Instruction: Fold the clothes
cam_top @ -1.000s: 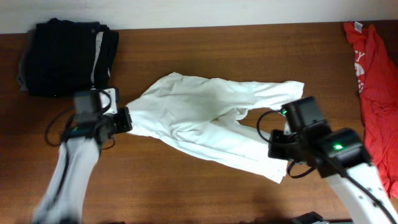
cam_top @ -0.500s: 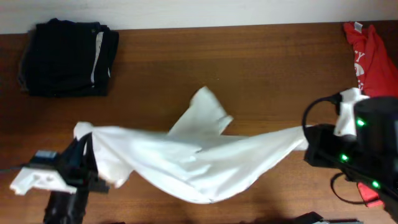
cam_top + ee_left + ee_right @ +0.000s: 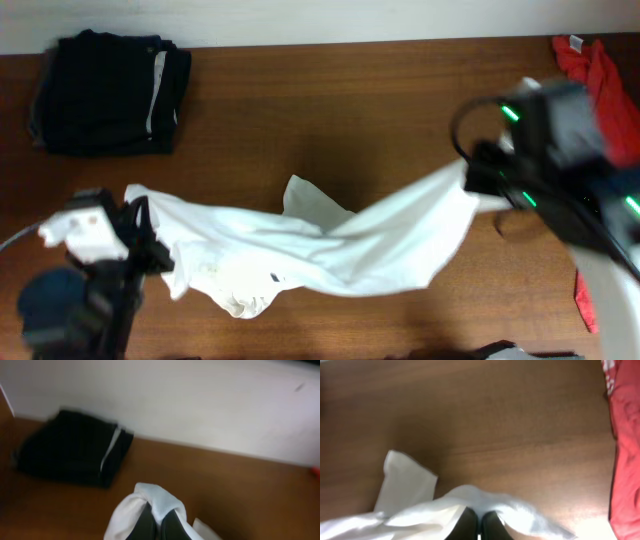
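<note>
The white T-shirt (image 3: 330, 250) hangs stretched between my two grippers above the brown table, sagging in the middle, with one sleeve (image 3: 310, 200) sticking up. My left gripper (image 3: 140, 232) is shut on its left end; the left wrist view shows white cloth (image 3: 155, 502) pinched over the black fingers (image 3: 159, 525). My right gripper (image 3: 478, 178) is starting to open on its right end; the right wrist view shows cloth (image 3: 485, 502) bunched over the fingers (image 3: 479, 524). A small dark mark shows on the shirt's lower fold (image 3: 274, 278).
A folded black garment (image 3: 108, 92) lies at the back left, also in the left wrist view (image 3: 70, 452). A red garment (image 3: 598, 75) lies at the right edge, also in the right wrist view (image 3: 625, 435). A white wall (image 3: 200, 400) runs behind the table.
Both grippers have lifted the shirt off the table and spread it. The right gripper moved up and toward the back; the left also moved up, at the front left. The shirt swings lower in the middle.
</note>
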You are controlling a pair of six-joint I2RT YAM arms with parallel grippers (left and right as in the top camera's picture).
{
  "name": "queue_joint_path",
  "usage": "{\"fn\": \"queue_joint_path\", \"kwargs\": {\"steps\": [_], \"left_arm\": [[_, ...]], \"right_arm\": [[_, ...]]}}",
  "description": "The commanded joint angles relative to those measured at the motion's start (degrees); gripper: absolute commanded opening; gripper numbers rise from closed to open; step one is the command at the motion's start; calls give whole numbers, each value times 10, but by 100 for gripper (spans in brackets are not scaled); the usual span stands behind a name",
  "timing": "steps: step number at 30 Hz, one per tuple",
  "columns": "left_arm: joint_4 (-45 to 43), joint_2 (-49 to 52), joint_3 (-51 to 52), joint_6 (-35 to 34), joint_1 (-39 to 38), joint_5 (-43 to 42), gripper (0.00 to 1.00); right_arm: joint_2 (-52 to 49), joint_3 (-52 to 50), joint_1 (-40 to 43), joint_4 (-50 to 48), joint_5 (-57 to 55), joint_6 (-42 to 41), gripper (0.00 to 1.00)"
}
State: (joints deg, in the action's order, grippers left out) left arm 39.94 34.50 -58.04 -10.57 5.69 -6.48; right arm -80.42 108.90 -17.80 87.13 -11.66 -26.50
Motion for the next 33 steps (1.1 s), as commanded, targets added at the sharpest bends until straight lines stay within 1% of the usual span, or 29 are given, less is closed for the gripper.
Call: {"fn": "queue_joint_path", "kwargs": {"steps": [1, 2, 7, 10, 13, 16, 19, 21, 22, 23, 25, 27, 28, 32, 33], "left_arm": [[17, 96, -1, -7, 2, 19, 1], [25, 121, -1, -7, 2, 19, 1], [30, 261, -1, -7, 2, 30, 1], [24, 327, -1, -7, 2, 32, 1], [21, 371, -1, -7, 2, 47, 1], [22, 384, -1, -7, 2, 68, 1], [21, 384, -1, -7, 2, 69, 1], [23, 384, -1, -7, 2, 69, 1], [26, 384, -1, -7, 2, 69, 1], [30, 384, -1, -7, 2, 69, 1], [37, 384, -1, -7, 2, 69, 1], [43, 384, -1, -7, 2, 69, 1], [47, 384, -1, -7, 2, 69, 1], [52, 384, -1, -7, 2, 67, 1], [53, 384, -1, -7, 2, 67, 1]], "right_arm": [[-106, 4, 7, -14, -44, 12, 84], [-128, 4, 9, -14, -44, 12, 98], [-250, 4, 33, 25, -3, 12, 98], [-264, 4, 35, 56, 26, 12, 98], [-238, 4, 23, 92, 42, 6, 100], [-190, -19, -9, 102, 44, 1, 100], [-117, -91, -61, 85, 44, -26, 100], [-59, -173, -104, 44, 46, -43, 100], [-21, -237, -131, 6, 46, -67, 91], [0, -279, -144, -22, 47, -81, 85], [36, -359, -162, -75, 62, -99, 79], [56, -432, -163, -131, 110, -104, 68], [57, -476, -162, -167, 140, -104, 59], [39, -560, -162, -236, 164, -105, 52], [32, -574, -162, -243, 163, -105, 52]]}}
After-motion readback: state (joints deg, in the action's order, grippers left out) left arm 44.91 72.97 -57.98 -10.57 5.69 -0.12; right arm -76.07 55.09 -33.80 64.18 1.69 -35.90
